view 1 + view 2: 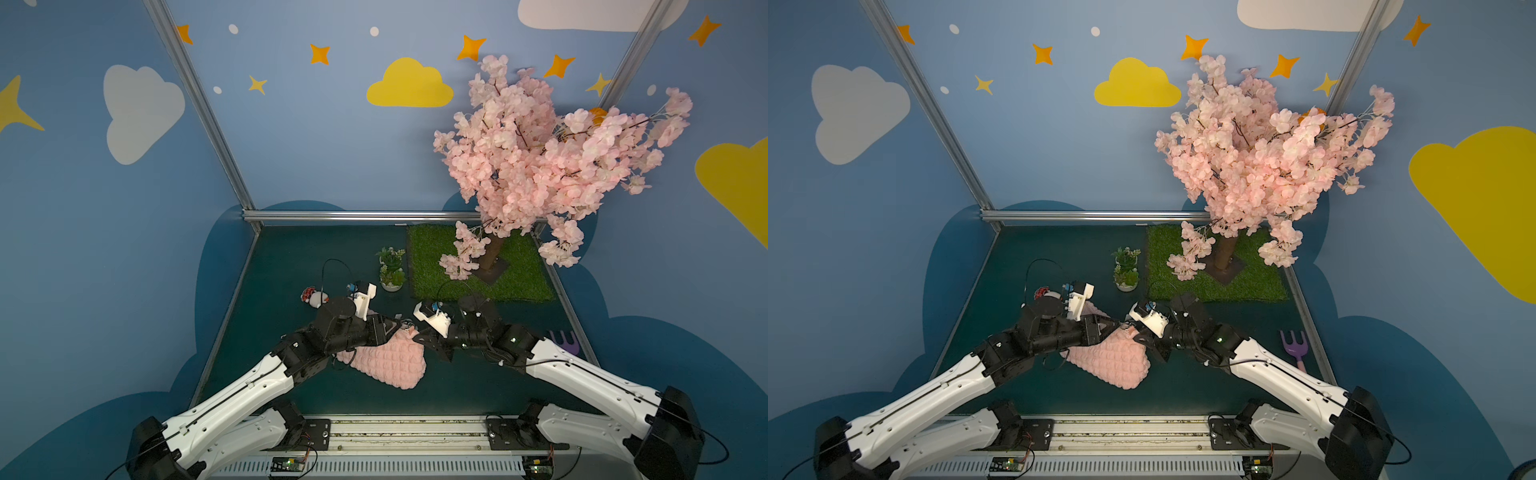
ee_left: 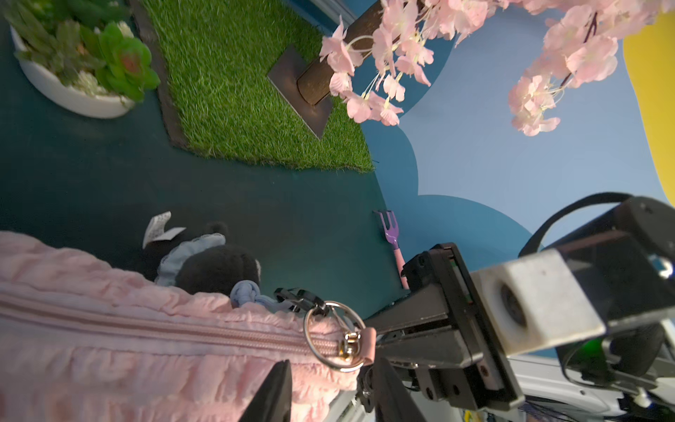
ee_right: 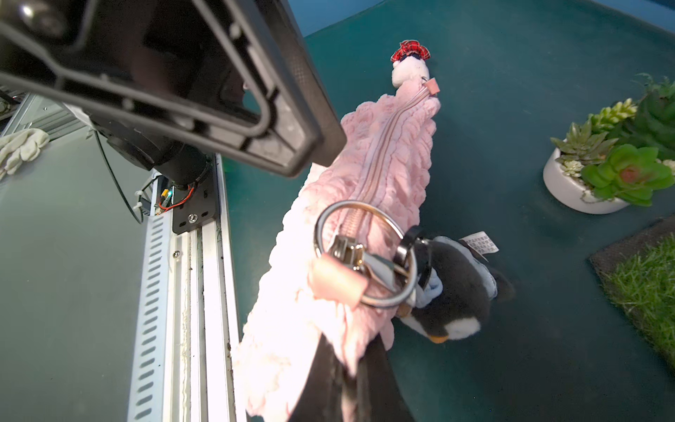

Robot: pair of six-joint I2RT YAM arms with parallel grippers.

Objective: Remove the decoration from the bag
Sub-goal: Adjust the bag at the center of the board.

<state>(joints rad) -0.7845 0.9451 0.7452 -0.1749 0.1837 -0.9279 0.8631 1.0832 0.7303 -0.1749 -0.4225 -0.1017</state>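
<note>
Pink bubble-quilted plush marks the bag (image 1: 386,363), which lies slantwise on the dark teal tabletop (image 1: 291,266) near the front, between the two arms. In both top views the left arm hides its far-left end.

The right end effector (image 3: 350,350) is closed on the bag's corner just under the metal ring (image 3: 319,234), with pink plush pinched between its dark fingers. The left end effector (image 2: 332,362) has its jaws apart and empty, near that same ring end of the bag.

A black clasp (image 2: 299,297) hooks onto the ring and joins, by a pale blue cord, a black-and-white penguin plush (image 3: 456,292). The penguin sits just beside the bag on its far side, with a white label at its back. In the left wrist view the right end effector's body sits close against the ring, crowding that end.

At the bag's opposite end, a small white plush with a red tartan bow (image 3: 409,67) rests by the end of the zipper. Beyond the bag stand succulents in a white bowl (image 3: 580,197), just beside a green grass mat (image 1: 519,278) that carries the pink blossom tree (image 1: 540,158). A purple toy rake (image 1: 1293,347) lies well apart, by the right edge.
</note>
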